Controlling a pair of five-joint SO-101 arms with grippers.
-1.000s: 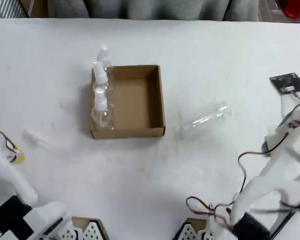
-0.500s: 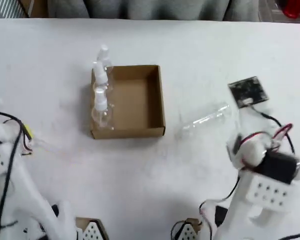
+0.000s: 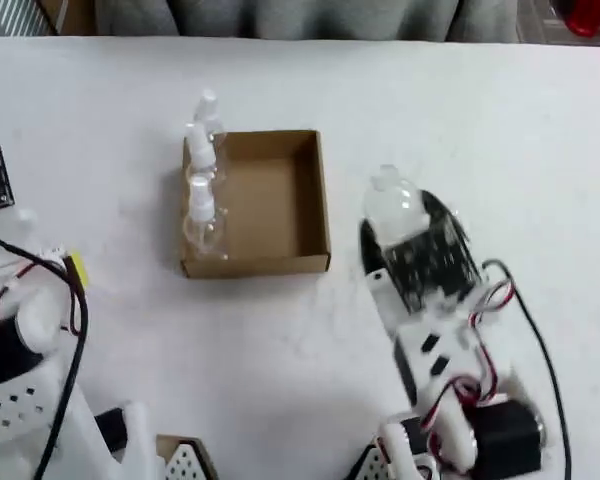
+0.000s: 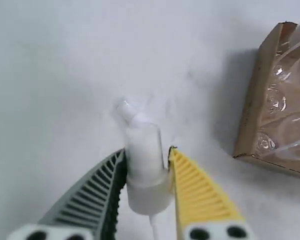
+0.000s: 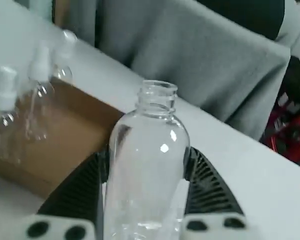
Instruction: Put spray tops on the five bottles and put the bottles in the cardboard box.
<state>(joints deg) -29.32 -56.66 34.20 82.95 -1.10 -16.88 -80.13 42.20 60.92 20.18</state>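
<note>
Clear plastic bottle [image 5: 147,165], open-necked and with no spray top on it, is up off the white table [image 3: 480,100] and standing straight in the right gripper [image 5: 146,155]. The black ribbed fingers [image 5: 207,180] are clamped on either side of its body. From the high view that bottle [image 3: 395,200] sits just to the right of the brown cardboard box [image 3: 270,200], level with the box's right wall and apart from it, with the right gripper [image 3: 410,235] below it, toward the table's near edge.

Over on the other side, a white plastic spray top [image 4: 146,180] is pinched tight in the left gripper [image 4: 146,155], grey finger [image 4: 97,195] on one flank, yellow finger [image 4: 197,195] on the other. Its nozzle end points away from the wrist, and a thin dip tube [image 4: 152,230] trails back between the fingers. It's close above the table, near the box's front left corner [image 4: 250,145], toward the table's left edge.

Now the box itself: open-topped, in the middle of the table. Three clear bottles with white spray tops [image 3: 202,215] stand in a row along its left wall. Two look to be inside; the far one [image 3: 208,105] is at the back corner, and whether it's in or just beyond the box I cannot tell.

Grey cloth [image 5: 215,60] hangs behind the table's far edge, and something red [image 3: 590,15] sits past the far right corner.
</note>
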